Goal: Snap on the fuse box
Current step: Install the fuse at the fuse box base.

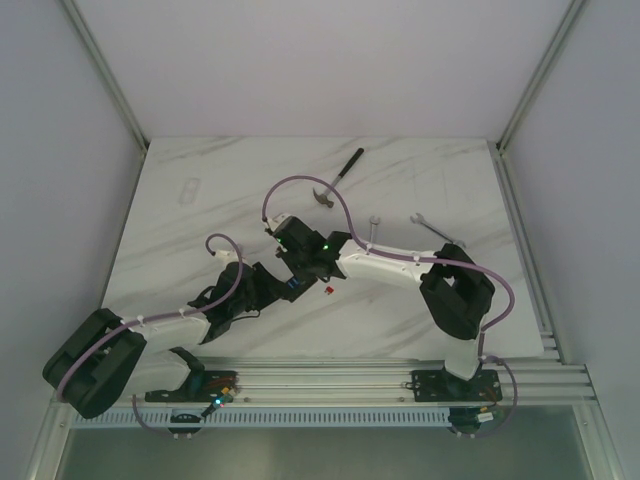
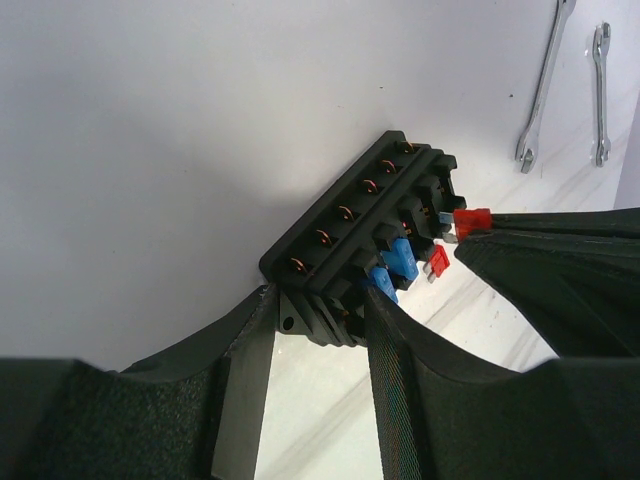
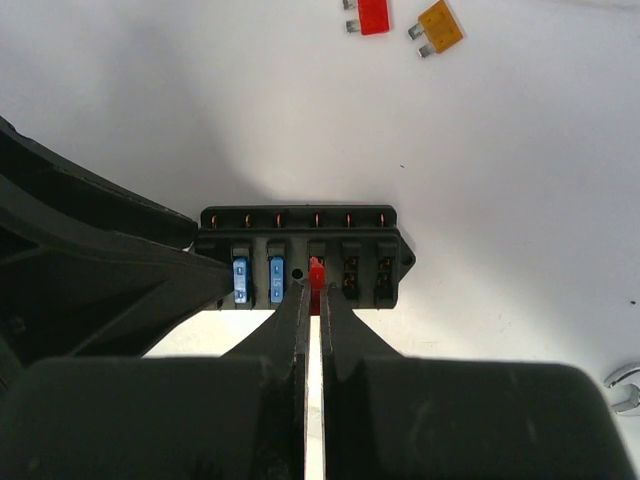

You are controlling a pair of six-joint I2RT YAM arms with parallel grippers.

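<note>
The black fuse box (image 3: 300, 245) shows its slots in the right wrist view. Two blue fuses (image 3: 258, 280) sit in its left slots, and the two right slots are empty. My left gripper (image 2: 320, 325) is shut on one end of the fuse box (image 2: 365, 235) and holds it above the table. My right gripper (image 3: 316, 292) is shut on a red fuse (image 3: 316, 272) at the third slot; this red fuse also shows in the left wrist view (image 2: 472, 222). In the top view both grippers (image 1: 290, 275) meet at the table's middle and hide most of the box.
A loose red fuse (image 3: 372, 15) and an orange fuse (image 3: 440, 27) lie on the white marble table (image 1: 200, 220) beyond the box. Two wrenches (image 1: 373, 232) (image 1: 432, 228) lie to the right, and a hammer (image 1: 335, 180) lies at the back.
</note>
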